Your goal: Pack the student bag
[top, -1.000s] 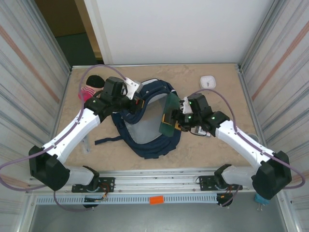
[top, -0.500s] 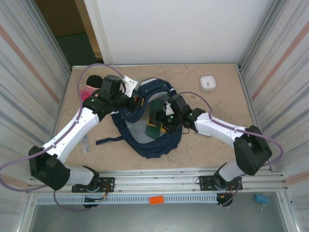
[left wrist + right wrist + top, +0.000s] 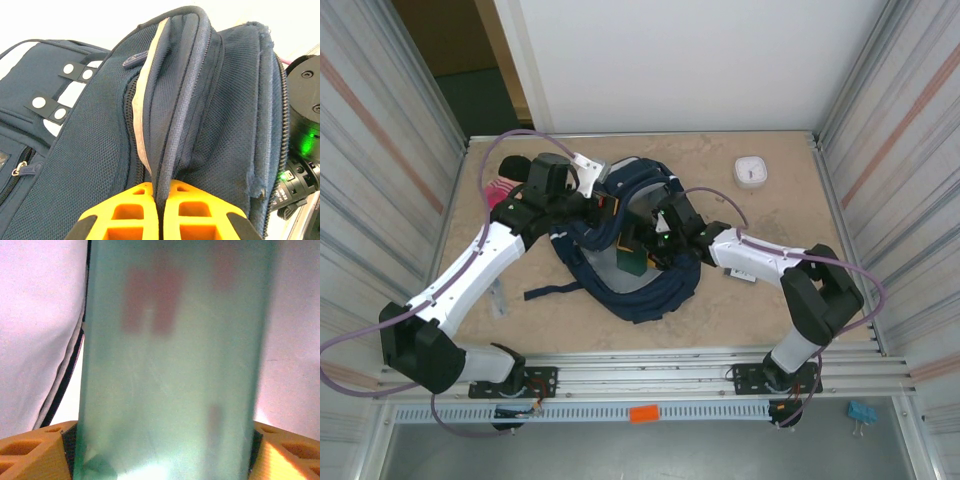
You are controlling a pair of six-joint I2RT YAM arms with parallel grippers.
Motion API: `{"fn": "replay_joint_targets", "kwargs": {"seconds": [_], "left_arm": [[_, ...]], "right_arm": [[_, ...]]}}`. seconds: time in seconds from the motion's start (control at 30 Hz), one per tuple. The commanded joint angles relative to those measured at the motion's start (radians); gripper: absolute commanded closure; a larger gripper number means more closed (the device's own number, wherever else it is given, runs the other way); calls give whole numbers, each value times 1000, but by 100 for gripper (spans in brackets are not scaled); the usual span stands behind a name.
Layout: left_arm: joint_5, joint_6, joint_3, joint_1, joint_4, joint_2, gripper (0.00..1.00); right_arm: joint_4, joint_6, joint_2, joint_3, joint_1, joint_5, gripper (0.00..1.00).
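The student bag (image 3: 650,295), navy blue with white stripes, lies in the middle of the table with its mouth held up. My left gripper (image 3: 603,208) is shut on the bag's top rim; in the left wrist view the orange fingers (image 3: 125,210) pinch the dark zipper edge of the bag (image 3: 90,150). My right gripper (image 3: 650,243) reaches into the opening from the right, holding a flat green box (image 3: 633,258). In the right wrist view the green box (image 3: 170,380) spans the whole gap between the fingers (image 3: 30,450), with pale bag lining behind it.
A small white square object (image 3: 751,170) sits at the back right. A pink and black item (image 3: 503,190) lies at the back left by the left arm. A loose bag strap (image 3: 545,292) trails left. Ribbed metal walls flank the table.
My right arm has swung left and lowered, carrying the green box from above the bag's right rim down into the opening. The left gripper has kept its hold on the rim.
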Motion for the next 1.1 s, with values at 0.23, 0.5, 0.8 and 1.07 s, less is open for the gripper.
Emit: {"fn": "replay_joint_targets", "kwargs": {"seconds": [0.23, 0.5, 0.8, 1.07], "left_arm": [[52, -10, 39, 8, 145, -56, 100], [56, -7, 39, 9, 154, -50, 100], [58, -12, 39, 9, 168, -38, 100], [3, -18, 6, 20, 175, -49, 100]], "right_arm": [[25, 16, -37, -41, 8, 149, 30], [92, 22, 63, -12, 31, 174, 47], [241, 28, 215, 82, 57, 112, 62], [143, 13, 107, 55, 60, 168, 44]]}}
